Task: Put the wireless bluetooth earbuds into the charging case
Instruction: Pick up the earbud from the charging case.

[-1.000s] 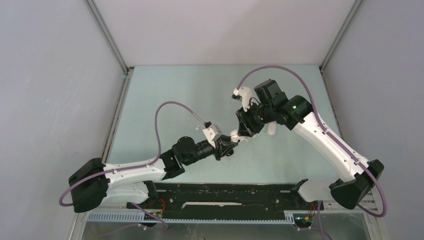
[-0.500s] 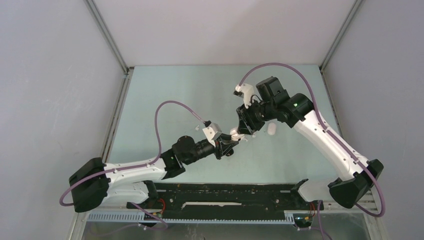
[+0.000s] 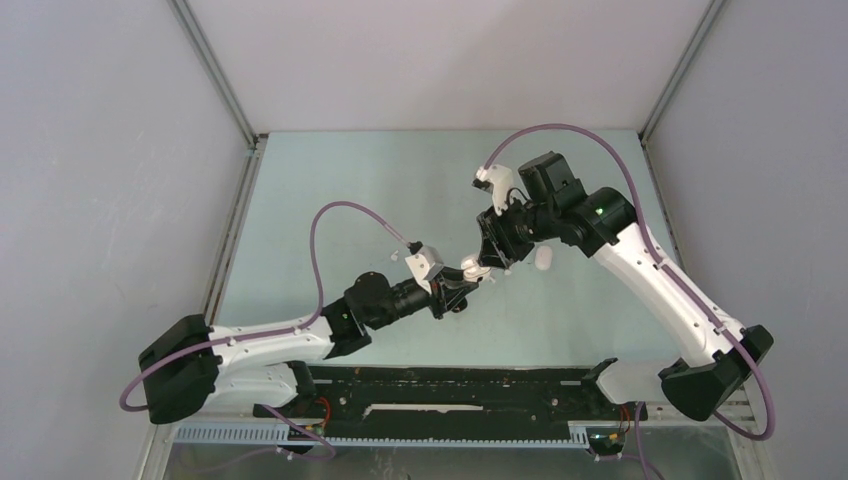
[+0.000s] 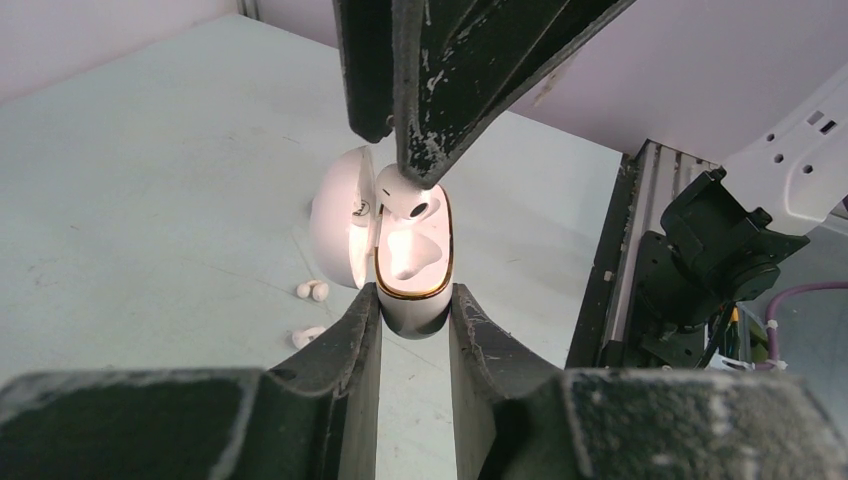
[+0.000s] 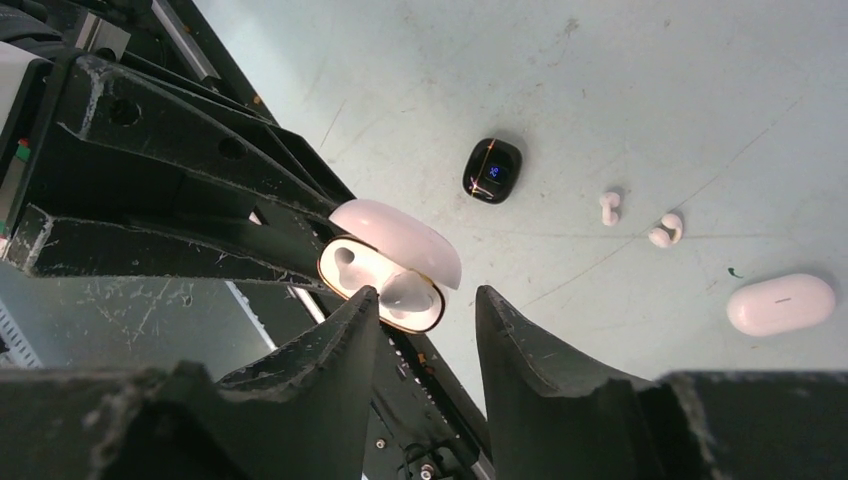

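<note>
left gripper (image 4: 412, 298) clamps one open case (image 4: 405, 262) holding one earbud (image 4: 404, 200); right gripper (image 5: 428, 297) apparently released; three earbuds (image 5: 610, 207) (image 5: 665, 230) loose.

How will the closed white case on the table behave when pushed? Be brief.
The closed white case looks smooth and glossy, so it would probably slip under a pinch. Its rounded pebble shape lies flat, so it should slide or spin rather than roll. It looks like a hard shell, likely rigid.
</note>
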`<move>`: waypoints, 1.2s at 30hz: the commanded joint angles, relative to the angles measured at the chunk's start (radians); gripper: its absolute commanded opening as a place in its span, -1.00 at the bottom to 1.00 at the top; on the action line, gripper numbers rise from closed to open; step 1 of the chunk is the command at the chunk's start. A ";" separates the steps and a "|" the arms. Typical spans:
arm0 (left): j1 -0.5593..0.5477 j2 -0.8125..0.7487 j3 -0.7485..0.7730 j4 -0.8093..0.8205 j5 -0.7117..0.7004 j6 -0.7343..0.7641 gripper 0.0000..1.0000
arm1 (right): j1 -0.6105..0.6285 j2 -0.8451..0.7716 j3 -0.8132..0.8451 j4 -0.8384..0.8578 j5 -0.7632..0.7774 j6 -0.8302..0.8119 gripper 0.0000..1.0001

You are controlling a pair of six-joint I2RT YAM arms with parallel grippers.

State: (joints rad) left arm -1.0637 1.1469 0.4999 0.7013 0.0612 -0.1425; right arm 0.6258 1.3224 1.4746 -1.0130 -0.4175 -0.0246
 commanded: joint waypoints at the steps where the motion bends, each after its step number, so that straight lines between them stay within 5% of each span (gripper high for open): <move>1: 0.004 0.007 0.061 0.038 -0.032 -0.016 -1.00 | -0.001 -0.033 0.030 -0.018 0.039 0.020 -0.14; 36: 0.004 0.029 0.057 0.072 -0.027 -0.030 -1.00 | 0.046 0.003 -0.012 0.011 0.072 -0.011 -0.30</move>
State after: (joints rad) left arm -1.0637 1.1763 0.5213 0.6998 0.0357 -0.1589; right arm 0.6666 1.3453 1.4723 -1.0145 -0.3695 -0.0139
